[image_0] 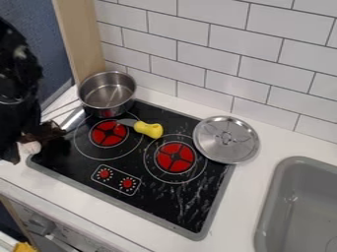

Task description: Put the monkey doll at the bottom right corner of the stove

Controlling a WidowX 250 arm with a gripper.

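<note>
And there we were, with the gripper [46, 141] low at the left end of the stove [164, 199], and what looked like the monkey doll [50, 131] right beside it, a brown bundle with a pale patch, largely lost against the black arm [16, 88]! Were the jaws apart, together or clamped on the doll? We could not tell, so the first job, as we judged it, was a sure hold: round the thick of the body, not by a loose limb or a pinch of fur. Then came the lift, and we wanted it straight up and unhurried, because the pot [109, 96] stood close behind and its handle [60, 110] reached out towards the arm, just waiting to be snagged. Once up, we needed enough height for any dangling legs to clear the glass, and the smart line ran along the front, over the printed dials [116, 179], well wide of the yellow-handled knife [149, 129] and the lid [227, 139] lapping the right edge. The target was the bottom right corner [195, 225], and there we had to stay inside the grey rim, lower until the soft body met the surface, let it settle, and only then release, backing straight up so that no fur caught and dragged the doll over the edge
</note>
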